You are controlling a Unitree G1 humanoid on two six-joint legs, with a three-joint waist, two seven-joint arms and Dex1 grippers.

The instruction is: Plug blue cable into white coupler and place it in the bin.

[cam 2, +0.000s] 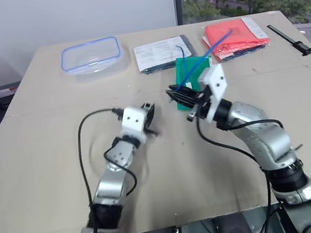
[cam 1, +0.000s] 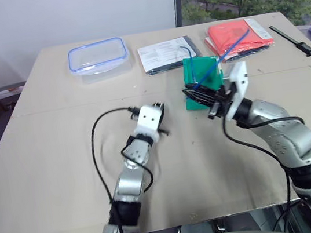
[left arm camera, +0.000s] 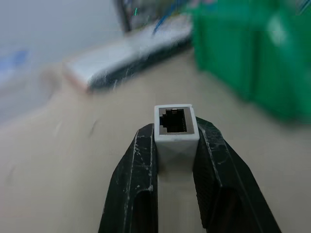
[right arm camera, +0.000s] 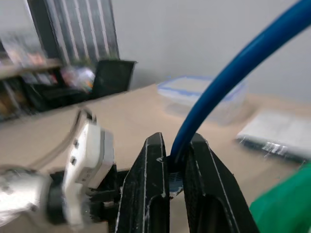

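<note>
Left gripper (left arm camera: 176,141) is clamped on the white coupler (left arm camera: 175,128); its two black fingers (left arm camera: 133,179) press the block's sides and the dark socket opening faces up, toward the wrist camera. It is held above the table (cam 1: 48,185), near the middle.

Right gripper (right arm camera: 176,167) is closed tight on the blue cable (right arm camera: 228,82), pinching it just behind the plug end. From the pinch the cable rises and arcs back toward the far edge of the table, passing over the bin (cam 1: 201,71) and the red packet (cam 1: 237,37).

The two grippers are near each other but apart, the right one just in front of the bin. The bin stands past the table's middle, toward the far edge.

At the far edge, left to right: clear box with blue-rimmed lid (cam 1: 98,56), printed papers (cam 1: 166,53), red packet, black tool (cam 1: 295,40).
</note>
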